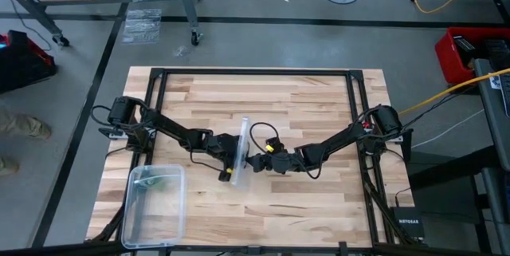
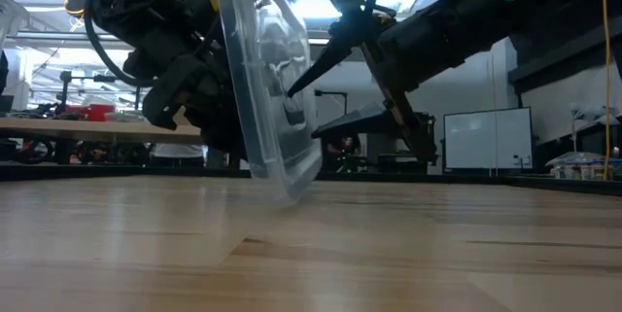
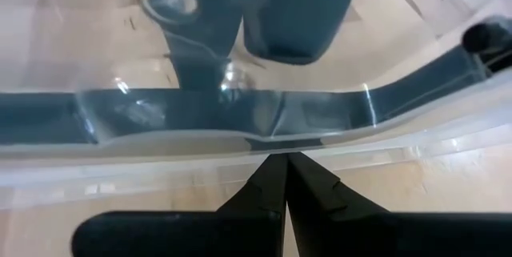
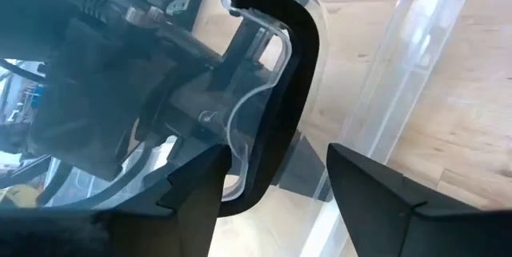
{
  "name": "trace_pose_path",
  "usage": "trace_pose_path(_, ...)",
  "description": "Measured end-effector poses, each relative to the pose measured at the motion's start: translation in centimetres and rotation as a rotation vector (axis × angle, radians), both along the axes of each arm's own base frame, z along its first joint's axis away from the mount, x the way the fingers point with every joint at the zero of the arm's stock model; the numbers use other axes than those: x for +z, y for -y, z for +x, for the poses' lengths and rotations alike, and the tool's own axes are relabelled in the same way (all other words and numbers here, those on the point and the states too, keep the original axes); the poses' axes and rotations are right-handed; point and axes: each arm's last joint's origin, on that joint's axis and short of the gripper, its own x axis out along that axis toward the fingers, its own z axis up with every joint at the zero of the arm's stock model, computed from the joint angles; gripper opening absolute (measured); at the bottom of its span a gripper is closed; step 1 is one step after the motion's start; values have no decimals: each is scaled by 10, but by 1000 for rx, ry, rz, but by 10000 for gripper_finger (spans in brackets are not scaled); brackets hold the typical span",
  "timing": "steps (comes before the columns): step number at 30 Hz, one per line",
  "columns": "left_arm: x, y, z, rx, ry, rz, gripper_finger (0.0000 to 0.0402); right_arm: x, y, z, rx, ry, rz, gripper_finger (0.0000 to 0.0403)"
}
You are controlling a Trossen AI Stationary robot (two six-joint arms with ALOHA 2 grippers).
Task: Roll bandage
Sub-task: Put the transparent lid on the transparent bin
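Observation:
A clear plastic lid stands on edge at the table's middle, tilted in the low view. My left gripper is shut on it, coming from the table's left. My right gripper is open on the lid's other side, its fingertips pointing at the lid's face. A clear plastic box sits near the table's front left. A bit of green, the bandage, shows inside it. My left gripper pinches the lid's rim between its two shut fingers, which slant down from the table's left. The lid stands on edge and tilted, its lower corner low over the table. Whether that corner rests on the wood cannot be told. My right gripper's fingertips are right at the lid's face, but I cannot tell whether they touch it.
A dark metal frame runs around the table top. Bare wood lies at the table's far side and front right. A crinkly clear bag lies on the floor beyond the table.

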Motion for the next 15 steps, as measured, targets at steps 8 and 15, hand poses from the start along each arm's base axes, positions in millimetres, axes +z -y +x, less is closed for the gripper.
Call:
trace_pose_path(8, 2, 1, 2, -23, 45, 15, 3, 2, 0, 1, 3, 13, 0, 229)
trace_pose_path(15, 6, 2, 3, -38, 87, 20, 1, 7, -2, 4, 46, 36, -62, 229)
